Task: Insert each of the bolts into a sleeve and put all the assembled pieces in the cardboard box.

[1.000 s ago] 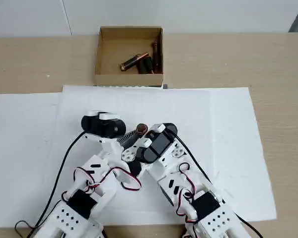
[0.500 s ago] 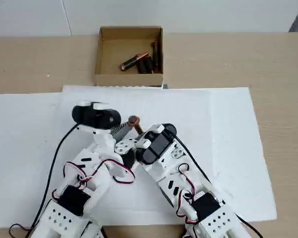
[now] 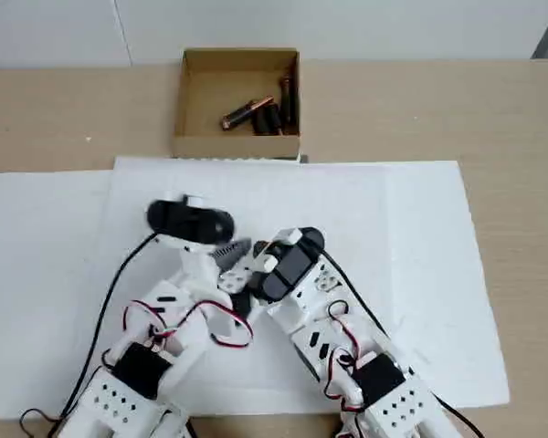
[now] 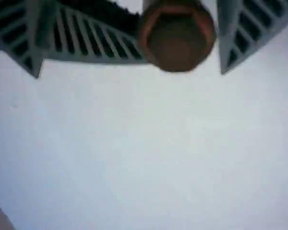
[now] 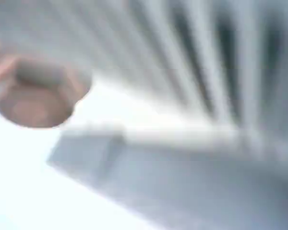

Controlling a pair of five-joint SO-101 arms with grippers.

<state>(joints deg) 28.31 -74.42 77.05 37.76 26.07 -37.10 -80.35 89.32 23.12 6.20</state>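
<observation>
Left hand (image 3: 231, 253) is open around a bolt (image 4: 176, 36), its hex head showing between the fingers, low over the white paper (image 3: 393, 228) mid-worktop (image 3: 493, 109). Right hand (image 3: 260, 257) is sitting tip to tip with it. I judge the 2 are meeting to hand over the bolt. Right hand's grip: cannot tell, the wrist view is possibly too blurred. Finished pieces (image 3: 256, 114) are lying in the cardboard box (image 3: 237, 146).

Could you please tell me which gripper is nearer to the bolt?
Left. The left gripper is open around the bolt; the right gripper sits close beside it, over the white paper.
</observation>
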